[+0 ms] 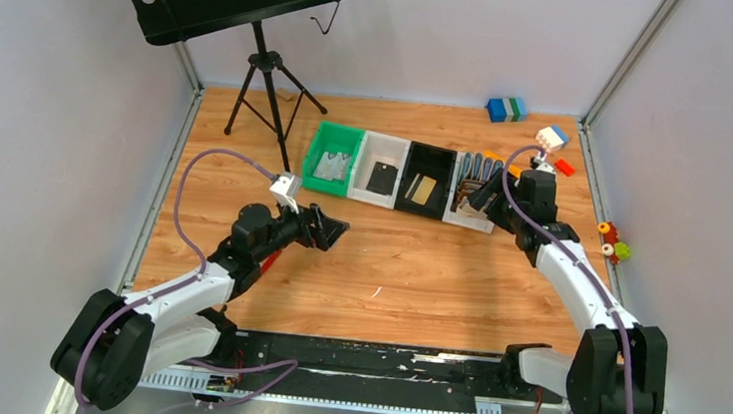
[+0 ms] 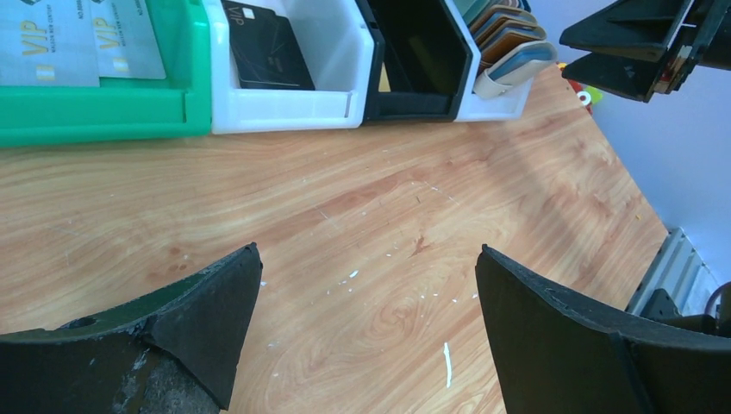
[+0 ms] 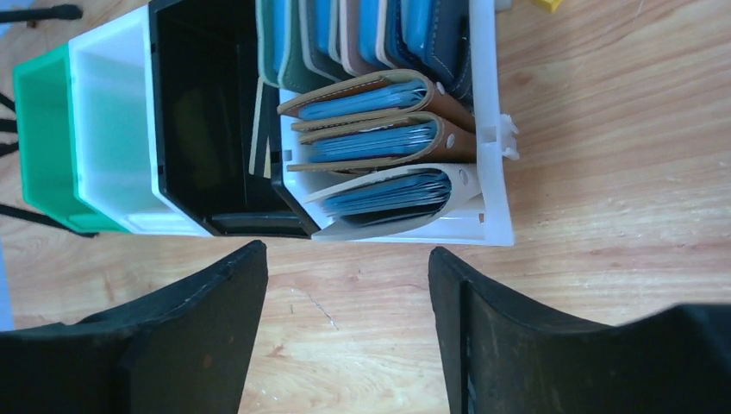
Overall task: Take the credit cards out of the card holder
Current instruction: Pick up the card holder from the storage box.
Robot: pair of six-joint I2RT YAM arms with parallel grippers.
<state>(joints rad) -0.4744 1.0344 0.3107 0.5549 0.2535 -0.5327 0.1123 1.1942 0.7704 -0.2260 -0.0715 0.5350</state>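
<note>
The card holder, a pale grey-beige wallet, stands on edge at the near end of a white bin, with blue cards showing inside it. It also shows in the left wrist view. My right gripper is open and empty, just short of that bin; in the top view it covers the bin's near end. My left gripper is open and empty over bare wood, in front of the bins. A gold-tan card lies in the black bin.
Brown wallets and several others fill the white bin behind the card holder. A green bin holds silver VIP cards; a white bin holds a black card. A music stand stands back left. Toy blocks lie at the back right.
</note>
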